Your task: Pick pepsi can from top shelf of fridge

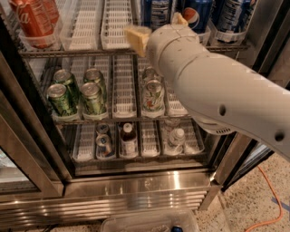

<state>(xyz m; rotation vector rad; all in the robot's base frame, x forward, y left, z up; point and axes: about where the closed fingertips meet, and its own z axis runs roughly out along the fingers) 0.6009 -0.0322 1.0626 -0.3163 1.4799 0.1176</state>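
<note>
- Pepsi can [198,16]: dark blue metal, round red-white-blue globe logo facing out. It stands toward the right of the top shelf [77,53], top cut off by the frame edge.
- More dark blue cans w/ white print stand either side of it, one at left [154,11], one at right [231,16]. Their text is too small to read.
- Coca-Cola can [34,20]: red, part of the white script shows. It sits at the far left of the same shelf in a clear holder.
- Top shelf is chrome wire w/ white slotted plastic trays [86,25] running front to back.
- Gripper [158,28]: up at top-shelf level, just in front of the blue cans. Tan fingers [137,38] are spread wide, one left of the wrist, the other poking up just beside the pepsi can. Jaws pinch nothing.
- Arm [226,90]: smooth white rounded shell w/ small dark holes, coming in from the lower right.
- Middle rack: green cans [61,97] w/ silver tops at left. A pale can w/ a green-ish label [153,95] stands near centre, label unreadable.
- Bottom rack: small bottles [129,138] w/ labels too small to read.
- Fridge [136,181]: brushed stainless steel, louvred grille along the base.
- Floor [253,213]: speckled, w/ an orange cable [266,181] at right.
- Clear plastic tub [149,221] at the bottom edge.
</note>
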